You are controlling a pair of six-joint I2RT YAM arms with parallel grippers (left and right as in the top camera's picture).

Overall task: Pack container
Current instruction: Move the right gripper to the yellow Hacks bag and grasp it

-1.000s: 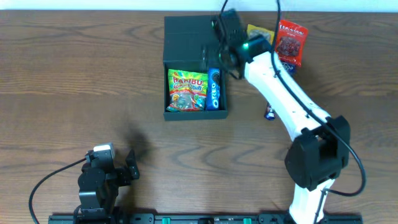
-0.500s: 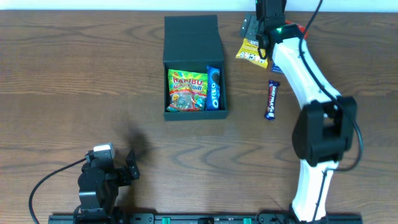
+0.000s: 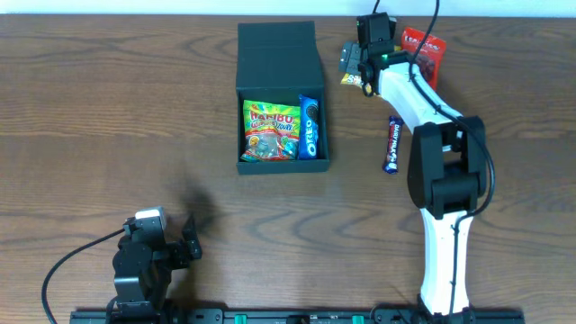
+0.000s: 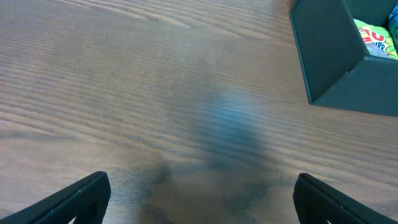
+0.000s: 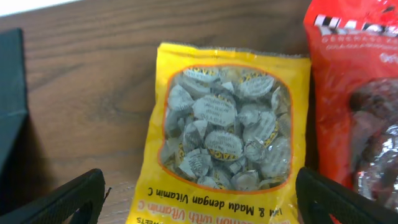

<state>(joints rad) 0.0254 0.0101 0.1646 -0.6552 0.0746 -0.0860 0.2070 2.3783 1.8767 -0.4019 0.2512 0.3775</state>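
Observation:
The dark teal container [image 3: 281, 54] stands open at the back middle of the table, its corner showing in the left wrist view [image 4: 329, 56]. Inside lie a Haribo packet [image 3: 271, 130] and a blue Oreo pack [image 3: 310, 129]. My right gripper [image 3: 358, 65] is open, its fingers spread either side of a yellow candy packet [image 5: 227, 134] that lies flat on the table, mostly hidden under the arm in the overhead view. A red snack packet [image 3: 423, 49] lies just right of it [image 5: 357, 93]. My left gripper [image 4: 199, 199] is open and empty over bare wood at the front left.
A dark chocolate bar [image 3: 392, 144] lies on the table right of the container, beside my right arm. The table's back edge runs just behind the packets.
My right gripper swung away from the container's right side to the back right and came down over the yellow candy packet. The left arm has not moved.

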